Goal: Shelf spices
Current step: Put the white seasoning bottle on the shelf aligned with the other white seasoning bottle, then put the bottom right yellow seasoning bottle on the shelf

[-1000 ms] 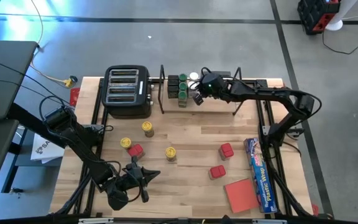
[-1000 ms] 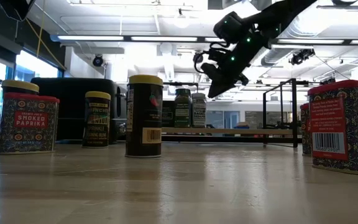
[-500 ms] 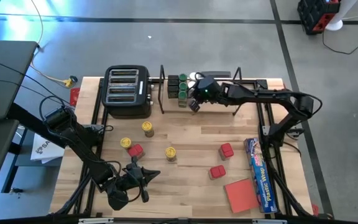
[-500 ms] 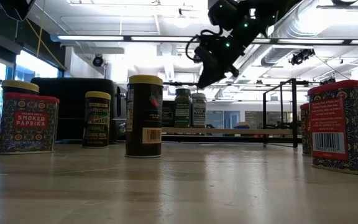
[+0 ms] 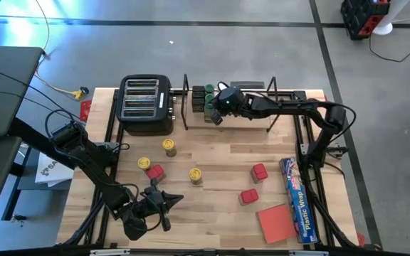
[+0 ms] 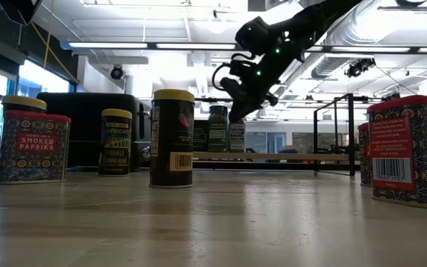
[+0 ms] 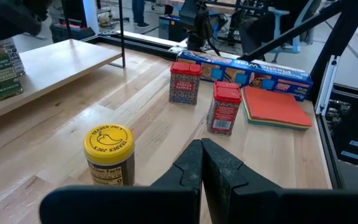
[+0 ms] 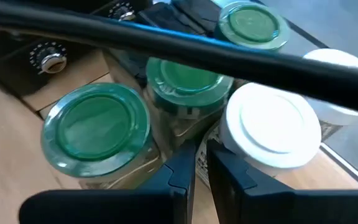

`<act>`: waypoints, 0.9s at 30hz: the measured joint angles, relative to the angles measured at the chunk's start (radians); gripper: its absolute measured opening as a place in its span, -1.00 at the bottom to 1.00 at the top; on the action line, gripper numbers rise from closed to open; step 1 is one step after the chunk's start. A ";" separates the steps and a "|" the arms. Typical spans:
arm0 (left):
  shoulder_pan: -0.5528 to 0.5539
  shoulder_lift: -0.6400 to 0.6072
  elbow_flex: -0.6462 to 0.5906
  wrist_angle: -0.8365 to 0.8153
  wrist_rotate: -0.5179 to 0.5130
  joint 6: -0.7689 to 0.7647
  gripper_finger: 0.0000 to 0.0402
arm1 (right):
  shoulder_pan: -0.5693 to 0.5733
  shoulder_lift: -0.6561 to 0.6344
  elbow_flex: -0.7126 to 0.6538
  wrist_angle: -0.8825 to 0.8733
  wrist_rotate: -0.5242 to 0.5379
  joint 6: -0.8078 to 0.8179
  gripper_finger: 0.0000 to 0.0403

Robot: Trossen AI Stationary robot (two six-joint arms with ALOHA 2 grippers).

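The shelf (image 5: 186,103) stands at the table's far edge, with green-lidded (image 8: 95,127) and white-lidded (image 8: 272,130) spice jars and dark square ones (image 5: 198,94) on its left end. My right gripper (image 8: 201,168), shut, hovers at these jars from the near side, its tips low between a green-lidded and a white-lidded jar. Yellow-lidded jars (image 5: 169,147) (image 5: 195,175) and red tins (image 5: 260,171) (image 5: 248,196) stand on the table. My left gripper (image 5: 164,203) waits shut near the front left, holding nothing. My right gripper points slanting down from the shelf's near right side. Its shut fingertips (image 8: 182,171) stand close against the white-lidded jar's label side (image 8: 202,160). I cannot tell whether they touch it.
A black toaster (image 5: 146,105) stands left of the shelf. A long blue plastic-wrap box (image 5: 297,199) and a flat red pad (image 5: 276,222) lie at the right front. My right gripper's cable crosses just above the jars.
My right gripper has gone toward the table's left along the shelf and sunk a little, coming down to the jars at the shelf's left end. Its fingers have stayed shut.
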 joint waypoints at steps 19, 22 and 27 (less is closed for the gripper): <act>-0.004 0.000 0.000 0.001 0.002 -0.001 -1.00 | 0.113 -0.117 0.000 -0.064 0.133 -0.082 -0.83; -0.012 0.000 0.000 0.000 0.005 -0.009 -1.00 | 0.225 -0.189 -0.001 -0.116 0.204 -0.111 -0.83; -0.036 0.000 0.000 -0.002 0.011 -0.010 -1.00 | 0.498 -0.289 -0.030 -0.137 0.298 -0.153 -0.83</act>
